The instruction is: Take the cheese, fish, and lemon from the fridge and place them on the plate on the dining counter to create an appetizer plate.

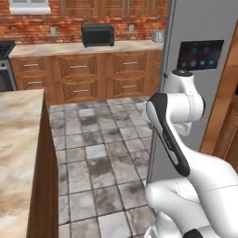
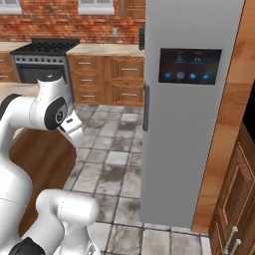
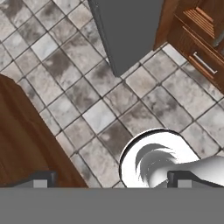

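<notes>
Directly ahead of the base, tall grey double-door fridge (image 2: 189,124), one door swung open, white inside hidden. Probably where the cheese, fish and lemon sit, so nothing to lift until the base gets round the open door. Parked close enough, by the look of it, for the arm to reach the front.

Off to the left, long dining counter with beige marbled stone top (image 1: 18,153) on a dark wooden side, near the base and across a strip of floor from the fridge. Likely a short carry once the food is out.

Underfoot, mottled grey tiled floor (image 1: 97,153). Along the back wall, brown wooden wall counter with drawers (image 1: 83,48), carrying a black box-shaped toaster oven (image 1: 97,35). Beside it, black-and-steel stove (image 2: 42,57). None of these part of the job.

On the fridge front, dark rectangular touch panel (image 2: 190,65) with a row of small round blue and grey icons. No legible words, no brand mark. Lower on the door edge, slim vertical grey bar handle (image 2: 145,108), untouched and well apart from the hand.

Smallest, two-finger gripper (image 3: 113,179), aimed down at the tiles beside the counter's wooden side. Dark tips spread wide, nothing between them. Empty and ready.
</notes>
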{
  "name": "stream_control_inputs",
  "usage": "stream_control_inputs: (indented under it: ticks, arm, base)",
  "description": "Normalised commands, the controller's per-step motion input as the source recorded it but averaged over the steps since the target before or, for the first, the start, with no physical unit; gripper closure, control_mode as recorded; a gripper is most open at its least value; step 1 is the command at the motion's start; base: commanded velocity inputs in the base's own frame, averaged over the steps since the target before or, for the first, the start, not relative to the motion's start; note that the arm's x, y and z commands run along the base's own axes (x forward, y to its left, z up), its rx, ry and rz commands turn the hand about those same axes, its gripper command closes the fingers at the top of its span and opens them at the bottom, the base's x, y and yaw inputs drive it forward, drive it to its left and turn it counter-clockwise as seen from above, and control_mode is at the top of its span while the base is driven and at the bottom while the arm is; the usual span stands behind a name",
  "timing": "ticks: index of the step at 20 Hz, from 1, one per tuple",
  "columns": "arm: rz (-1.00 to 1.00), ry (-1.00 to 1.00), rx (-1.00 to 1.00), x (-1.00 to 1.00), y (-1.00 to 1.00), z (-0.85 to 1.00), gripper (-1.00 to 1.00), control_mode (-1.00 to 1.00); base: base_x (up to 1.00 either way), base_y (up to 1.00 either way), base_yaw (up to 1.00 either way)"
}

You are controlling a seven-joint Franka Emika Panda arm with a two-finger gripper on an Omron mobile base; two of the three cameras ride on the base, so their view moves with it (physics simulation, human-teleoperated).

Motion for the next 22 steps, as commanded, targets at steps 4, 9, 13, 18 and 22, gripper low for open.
stream_control_inputs:
  ticks: [4, 9, 13, 18, 22]
  arm:
    - [0.00, 0.00, 0.00, 0.00, 0.00, 0.00, -1.00, 1.00]
    - [0.00, 0.00, 0.00, 0.00, 0.00, 0.00, -1.00, 1.00]
    - [0.00, 0.00, 0.00, 0.00, 0.00, 0.00, -1.00, 1.00]
    - [0.00, 0.00, 0.00, 0.00, 0.00, 0.00, -1.00, 1.00]
    - [0.00, 0.00, 0.00, 0.00, 0.00, 0.00, -1.00, 1.00]
  base:
    - [1.00, 0.47, -0.02]
    - [1.00, 0.60, -0.06]
    - [1.00, 0.58, -0.22]
    - [1.00, 0.53, -0.39]
    - [0.99, 0.49, -0.52]
